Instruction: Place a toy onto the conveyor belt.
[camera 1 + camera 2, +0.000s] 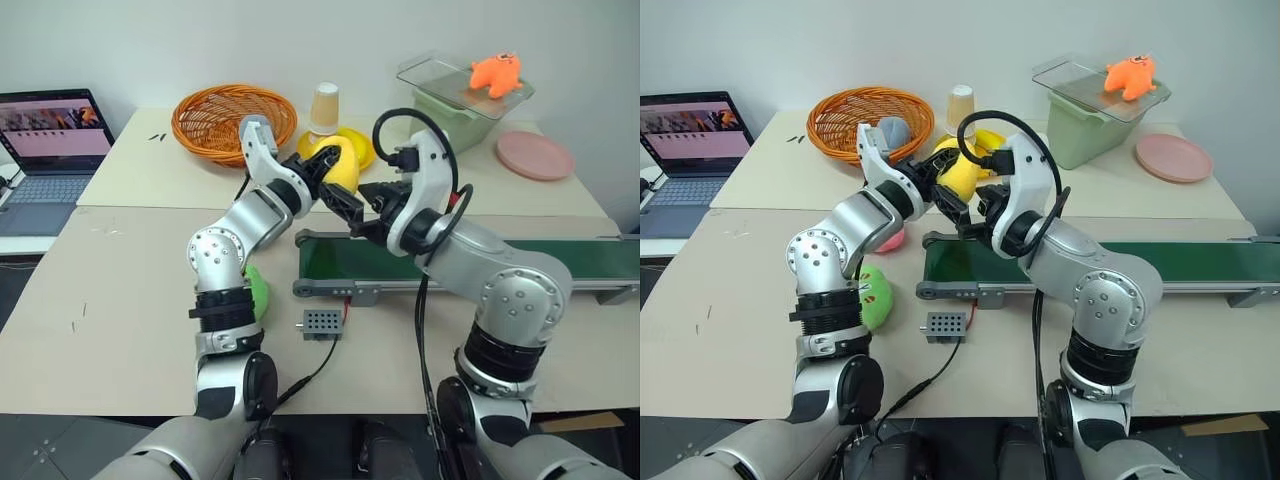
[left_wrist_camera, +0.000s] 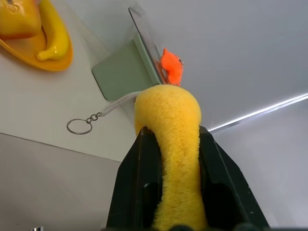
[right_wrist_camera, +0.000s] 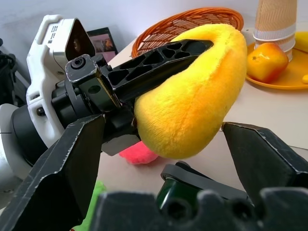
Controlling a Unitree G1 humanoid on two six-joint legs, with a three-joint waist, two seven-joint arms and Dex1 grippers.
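L gripper [image 1: 322,176] jaws clamp yellow plush toy [image 3: 192,91] — R gripper [image 1: 352,213] jaws wide.

Head cams (L/R eye): high up, facing fwd & down over the surface [image 1: 140,290]; wide, mid-range.
Shared by eye pair: same scene – wicker basket [image 1: 234,121], conveyor belt [image 1: 560,258], laptop [image 1: 50,150].
L wrist cam: very close, sights along left hand [image 2: 175,159] up past yellow plush toy [image 2: 175,144] to green bin [image 2: 122,72].
R wrist cam: close, low, faces across surface twd basket.
Wrist/eye overlap: toy, basket, yellow plate [image 3: 284,79].
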